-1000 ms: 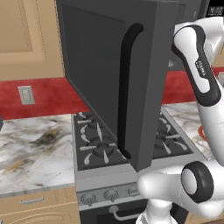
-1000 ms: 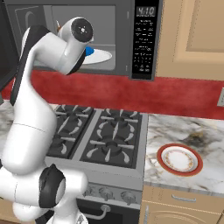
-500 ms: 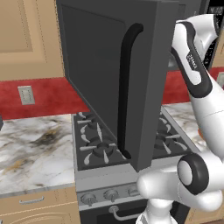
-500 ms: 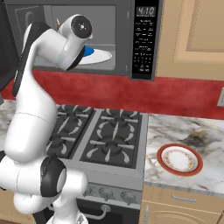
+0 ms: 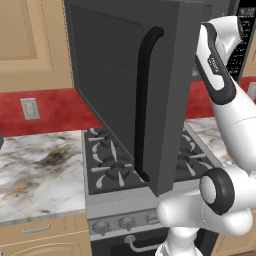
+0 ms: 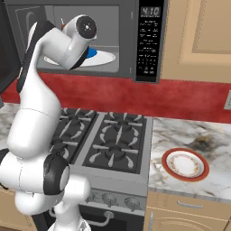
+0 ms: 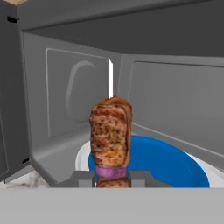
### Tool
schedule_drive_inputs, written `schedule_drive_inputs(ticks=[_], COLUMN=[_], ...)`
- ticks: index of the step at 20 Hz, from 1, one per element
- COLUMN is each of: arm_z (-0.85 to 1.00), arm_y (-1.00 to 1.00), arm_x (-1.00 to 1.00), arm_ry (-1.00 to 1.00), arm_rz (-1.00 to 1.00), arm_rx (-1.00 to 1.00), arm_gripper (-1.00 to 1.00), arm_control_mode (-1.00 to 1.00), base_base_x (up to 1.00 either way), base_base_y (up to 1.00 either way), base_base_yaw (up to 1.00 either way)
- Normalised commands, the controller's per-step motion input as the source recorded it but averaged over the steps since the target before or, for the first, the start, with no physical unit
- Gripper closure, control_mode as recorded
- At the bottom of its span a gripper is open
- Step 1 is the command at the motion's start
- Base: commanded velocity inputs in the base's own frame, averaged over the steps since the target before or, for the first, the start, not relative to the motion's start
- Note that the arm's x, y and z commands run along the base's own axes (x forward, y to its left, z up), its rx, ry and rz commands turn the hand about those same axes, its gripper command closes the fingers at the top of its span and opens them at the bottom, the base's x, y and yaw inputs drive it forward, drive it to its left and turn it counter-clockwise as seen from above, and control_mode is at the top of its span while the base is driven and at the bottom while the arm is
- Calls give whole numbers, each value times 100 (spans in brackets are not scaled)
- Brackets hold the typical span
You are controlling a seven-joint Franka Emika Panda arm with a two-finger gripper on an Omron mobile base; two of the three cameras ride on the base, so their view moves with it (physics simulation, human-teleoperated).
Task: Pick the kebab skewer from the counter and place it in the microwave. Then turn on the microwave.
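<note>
1. The large dark grey microwave (image 6: 113, 40) hangs above the grey gas stove (image 6: 108, 144), its wide windowed door (image 5: 130, 95) swung open.
2. A white turntable with a blue disc (image 7: 166, 164) lies on the microwave floor.
3. The two-finger gripper (image 7: 113, 178) reaches into the cavity, clenched on the brown-reddish kebab skewer (image 7: 110, 135), held upright over the disc's near edge.
4. A red-rimmed white plate (image 6: 185, 164) sits on the marble counter (image 6: 198, 140) near its front edge.
</note>
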Motion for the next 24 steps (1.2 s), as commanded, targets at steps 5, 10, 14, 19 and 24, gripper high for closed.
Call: schedule_drive_inputs(ticks=[5, 10, 14, 19, 24], arm_z=[-1, -1, 0, 0, 0], arm_y=[3, 1, 3, 5, 5], arm_x=[12, 11, 14, 13, 14], arm_ry=[0, 0, 0, 0, 0], arm_rz=[0, 0, 0, 1, 3], arm_rx=[3, 2, 0, 0, 0], arm_gripper=[100, 100, 100, 100, 100], arm_control_mode=[-100, -100, -100, -100, -100], base_base_x=[0, 0, 0, 0, 0], base_base_y=[0, 0, 0, 0, 0], base_base_yaw=[0, 0, 0, 0, 0])
